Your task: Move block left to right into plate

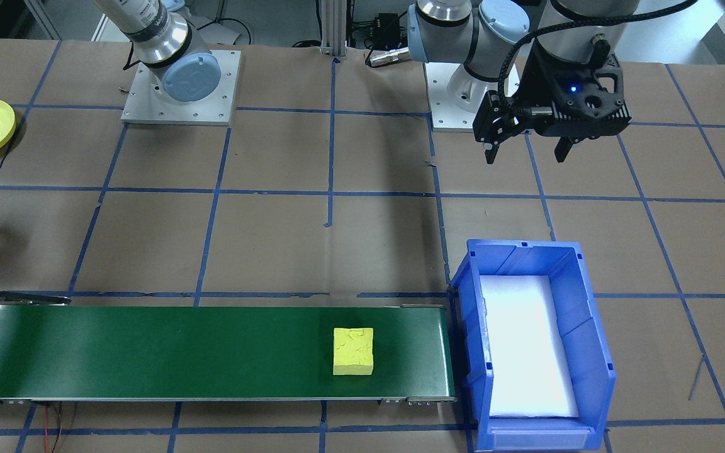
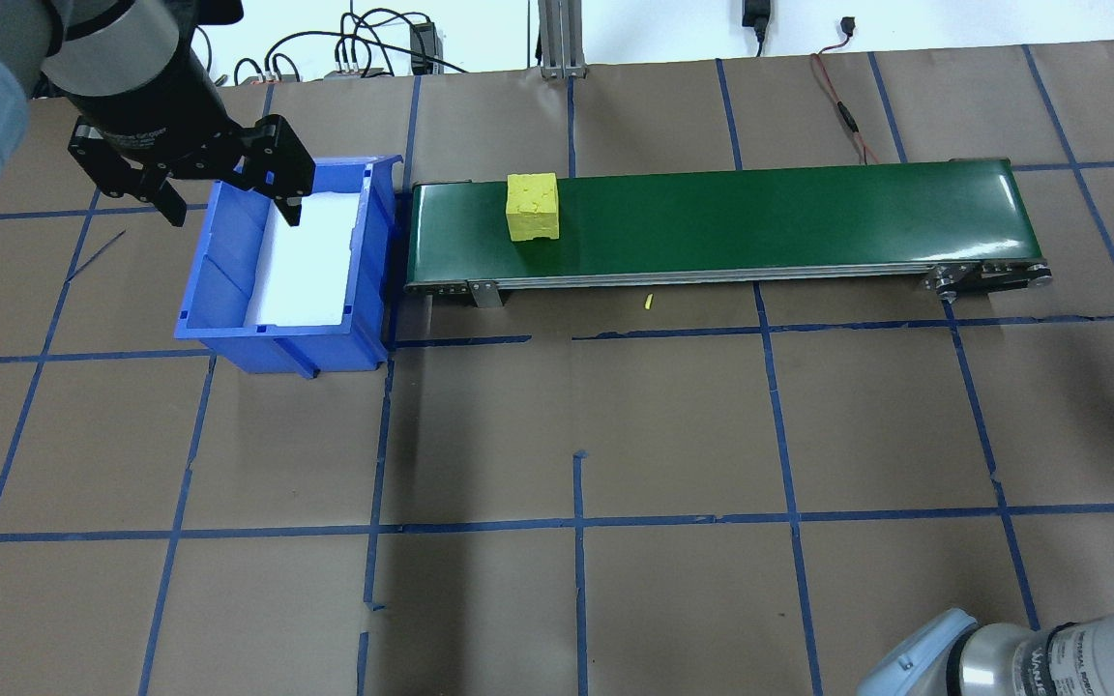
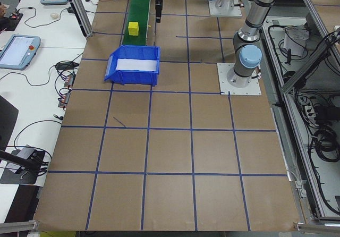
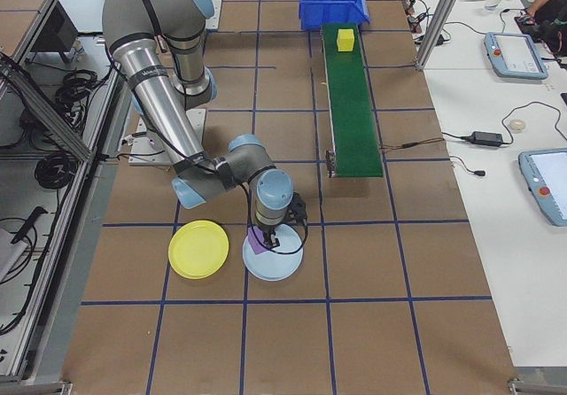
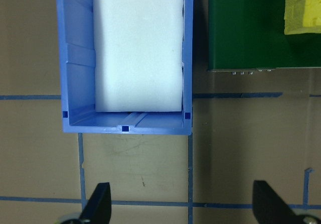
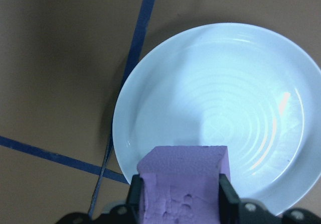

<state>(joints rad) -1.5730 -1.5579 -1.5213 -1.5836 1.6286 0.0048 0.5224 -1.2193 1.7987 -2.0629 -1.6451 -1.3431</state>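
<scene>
The right gripper [image 6: 180, 204] is letting go of a purple block [image 6: 183, 184], which still sits between its two fingers, over the near rim of a pale blue plate [image 6: 220, 108]; in the right-end view that plate [image 4: 275, 262] lies just beside a yellow plate [image 4: 198, 249] on the brown paper. The block looks like cut foam, with a pitted, crumbly face, so it is probably very light and a little squashy; a modest squeeze across its flat sides should hold it without crushing it, and dropped from low it ought to land softly and not slide much. Farther off, a yellow block [image 2: 532, 206] of the same rough foam sits on the green conveyor belt [image 2: 760, 217], near the end that meets the blue bin [image 2: 219, 290]. The left gripper [image 2: 228, 193] hangs with its fingers spread wide and holds nothing, above the bin's near edge.
</scene>
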